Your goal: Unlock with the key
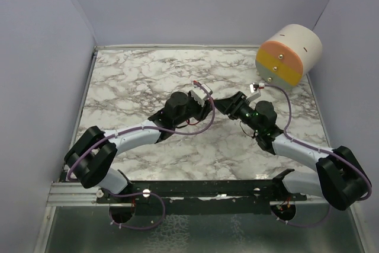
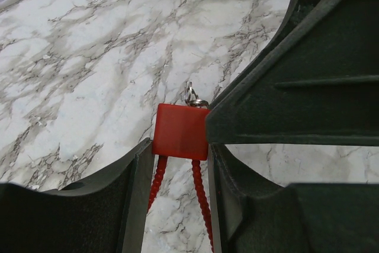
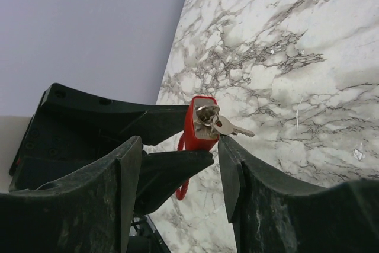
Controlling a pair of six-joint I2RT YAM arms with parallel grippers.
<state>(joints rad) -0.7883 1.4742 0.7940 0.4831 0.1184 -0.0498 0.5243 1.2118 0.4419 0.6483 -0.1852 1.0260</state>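
A marble table (image 1: pixel 148 75) is carrying a cream drum with orange and yellow bands (image 1: pixel 290 54), which is lying in the far right corner. At mid-table the two arms are meeting tip to tip. The left gripper (image 2: pixel 177 158) is clamping a small red lock (image 2: pixel 180 131) by its flat sides and holding it off the surface. The lock's long axis is running along the left fingers, with its keyed end facing the right gripper (image 3: pixel 180 143). A red ribbed cable (image 2: pixel 201 199) is trailing back toward the left wrist. The right gripper's jaws are standing spread wide. A silver key (image 3: pixel 228 127) on a small ring (image 2: pixel 190 96) is sitting at the lock's end, just beside one right finger, its blade pointing sideways.
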